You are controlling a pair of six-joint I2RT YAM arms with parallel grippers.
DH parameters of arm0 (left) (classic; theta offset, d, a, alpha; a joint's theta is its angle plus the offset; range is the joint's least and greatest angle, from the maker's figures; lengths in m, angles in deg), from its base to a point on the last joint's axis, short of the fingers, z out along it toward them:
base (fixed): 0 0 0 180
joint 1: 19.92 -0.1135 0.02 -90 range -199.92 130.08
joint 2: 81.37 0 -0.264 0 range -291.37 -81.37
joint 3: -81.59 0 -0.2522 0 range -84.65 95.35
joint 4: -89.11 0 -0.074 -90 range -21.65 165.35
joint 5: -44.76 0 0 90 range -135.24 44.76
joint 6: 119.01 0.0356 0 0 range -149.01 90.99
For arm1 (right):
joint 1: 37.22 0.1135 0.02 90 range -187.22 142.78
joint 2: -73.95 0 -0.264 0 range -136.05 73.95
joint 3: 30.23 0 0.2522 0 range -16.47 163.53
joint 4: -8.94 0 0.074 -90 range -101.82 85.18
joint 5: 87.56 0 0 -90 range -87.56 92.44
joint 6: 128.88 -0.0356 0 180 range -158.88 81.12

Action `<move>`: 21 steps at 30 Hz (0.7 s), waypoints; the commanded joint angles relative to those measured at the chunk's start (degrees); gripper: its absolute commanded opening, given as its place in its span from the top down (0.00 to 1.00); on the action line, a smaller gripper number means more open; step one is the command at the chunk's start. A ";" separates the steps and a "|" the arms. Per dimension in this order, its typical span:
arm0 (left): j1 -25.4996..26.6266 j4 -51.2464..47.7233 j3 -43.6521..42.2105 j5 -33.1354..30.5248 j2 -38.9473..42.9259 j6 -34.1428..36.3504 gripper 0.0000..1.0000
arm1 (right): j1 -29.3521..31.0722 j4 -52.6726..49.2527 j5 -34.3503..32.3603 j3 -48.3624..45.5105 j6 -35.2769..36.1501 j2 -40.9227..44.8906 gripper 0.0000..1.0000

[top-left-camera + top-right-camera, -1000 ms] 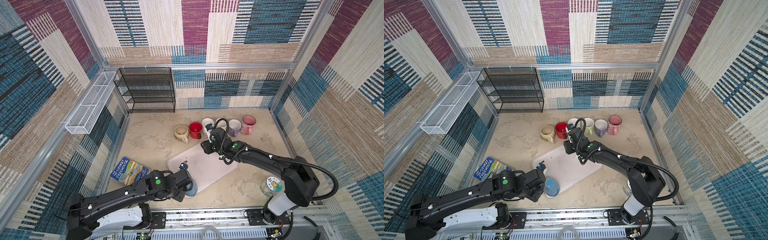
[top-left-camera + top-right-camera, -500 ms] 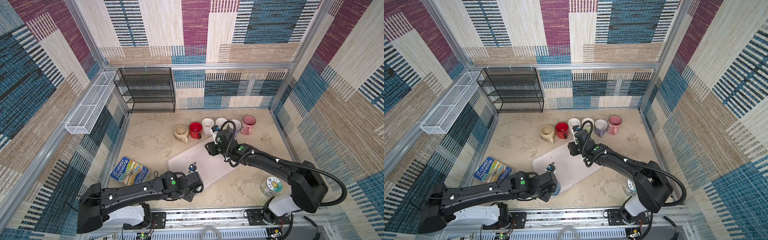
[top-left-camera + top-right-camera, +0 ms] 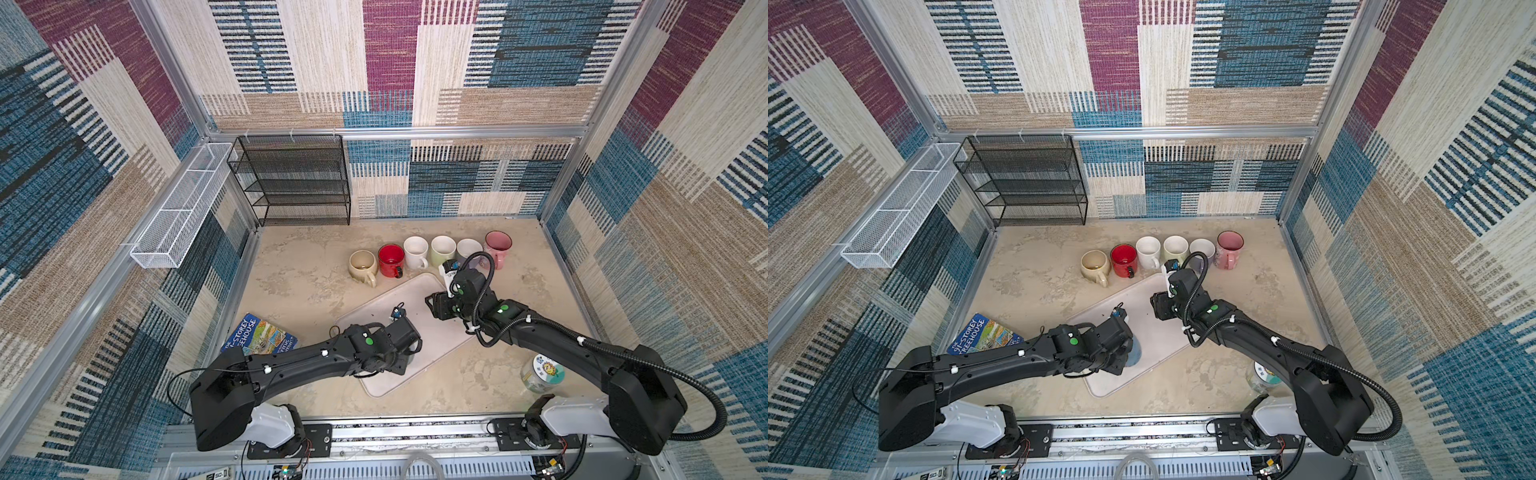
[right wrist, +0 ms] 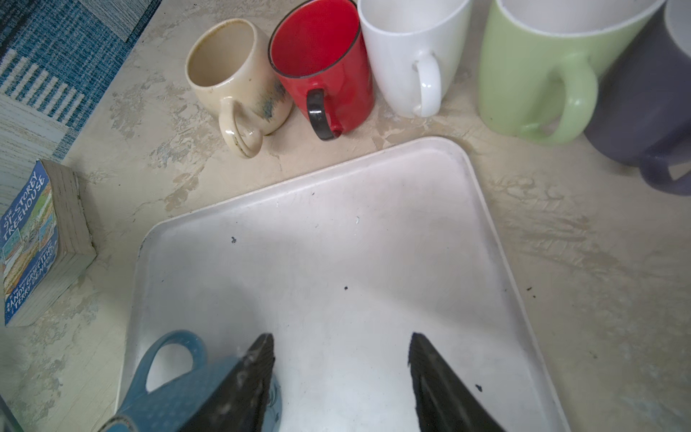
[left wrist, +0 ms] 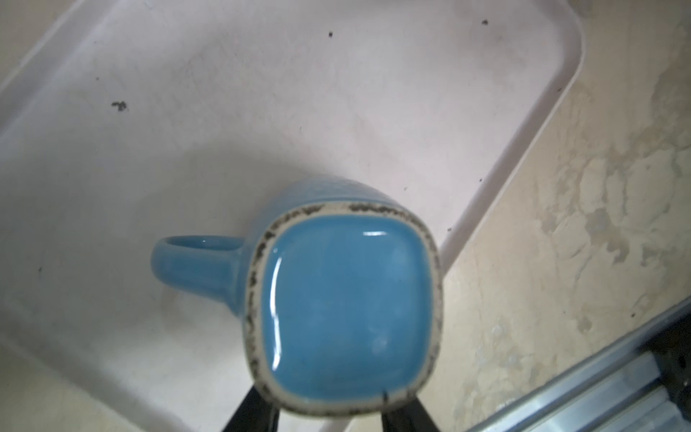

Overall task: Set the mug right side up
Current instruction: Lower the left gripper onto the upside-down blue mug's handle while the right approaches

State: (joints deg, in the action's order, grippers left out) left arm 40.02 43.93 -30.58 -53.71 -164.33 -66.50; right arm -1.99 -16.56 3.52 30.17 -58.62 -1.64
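Beige mug (image 3: 363,262), red mug (image 3: 390,257), white mug (image 3: 415,249), green mug (image 3: 442,248), purple mug (image 3: 467,249), pink mug (image 3: 497,243) are standing upright, rowed beyond tray (image 3: 436,338). Book (image 3: 262,338) is lying left of it; jar (image 3: 542,372) is standing right.

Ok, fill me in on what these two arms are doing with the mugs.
The left gripper has its fingers on either side of the blue mug, over the near end of the white tray. The mug's base faces that wrist camera, so it does not look righted yet. The right gripper hangs open and empty over the tray's far part. Six other mugs stand upright in a row behind the tray.
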 commanded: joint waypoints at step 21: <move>-10.62 5.78 10.46 10.23 -3.58 5.38 0.55 | -3.14 -1.26 4.99 -6.91 -2.57 5.06 0.38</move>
State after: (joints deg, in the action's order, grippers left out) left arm 31.48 51.43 -19.46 -45.86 -169.01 -61.56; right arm -5.42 -19.19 7.61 23.91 -60.46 2.75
